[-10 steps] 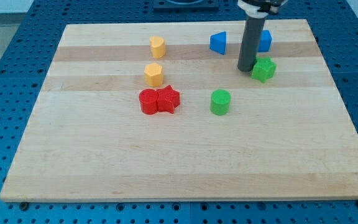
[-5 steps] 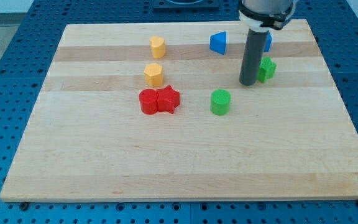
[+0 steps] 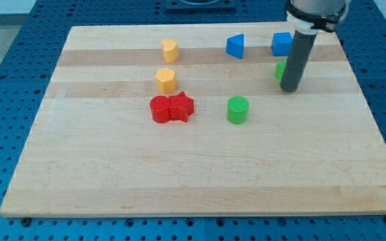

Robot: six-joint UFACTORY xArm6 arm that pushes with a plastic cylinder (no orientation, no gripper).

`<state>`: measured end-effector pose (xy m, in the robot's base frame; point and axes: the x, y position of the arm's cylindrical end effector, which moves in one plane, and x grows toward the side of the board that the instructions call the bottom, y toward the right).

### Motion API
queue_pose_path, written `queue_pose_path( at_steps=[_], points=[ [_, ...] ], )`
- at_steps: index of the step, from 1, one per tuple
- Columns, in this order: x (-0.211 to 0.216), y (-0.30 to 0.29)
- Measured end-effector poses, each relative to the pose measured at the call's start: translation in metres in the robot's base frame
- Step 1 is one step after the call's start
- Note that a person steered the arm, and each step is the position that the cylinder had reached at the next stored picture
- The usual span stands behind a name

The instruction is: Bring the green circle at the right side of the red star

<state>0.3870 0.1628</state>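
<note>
The green circle (image 3: 237, 110) sits on the wooden board (image 3: 200, 167), right of centre. The red star (image 3: 181, 106) lies to its left, touching a red round block (image 3: 159, 109) on the star's left side. A gap of bare board separates the green circle from the red star. My tip (image 3: 289, 89) is to the upper right of the green circle, apart from it. The rod stands in front of a second green block (image 3: 281, 69) and hides most of it.
Two yellow blocks (image 3: 169, 49) (image 3: 165, 79) stand above the red pair. A blue triangular block (image 3: 235, 45) and a blue square block (image 3: 281, 43) lie near the board's top edge. The board rests on a blue perforated table (image 3: 5, 80).
My tip has moved level toward the view's bottom edge and then to the view's right, from the left of the second green block to in front of it. No block has visibly moved.
</note>
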Motion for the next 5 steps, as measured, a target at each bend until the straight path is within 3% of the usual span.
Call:
queue_pose_path(
  at_steps=[3, 5],
  points=[
    [0.0, -0.014],
    [0.039, -0.108]
  ],
)
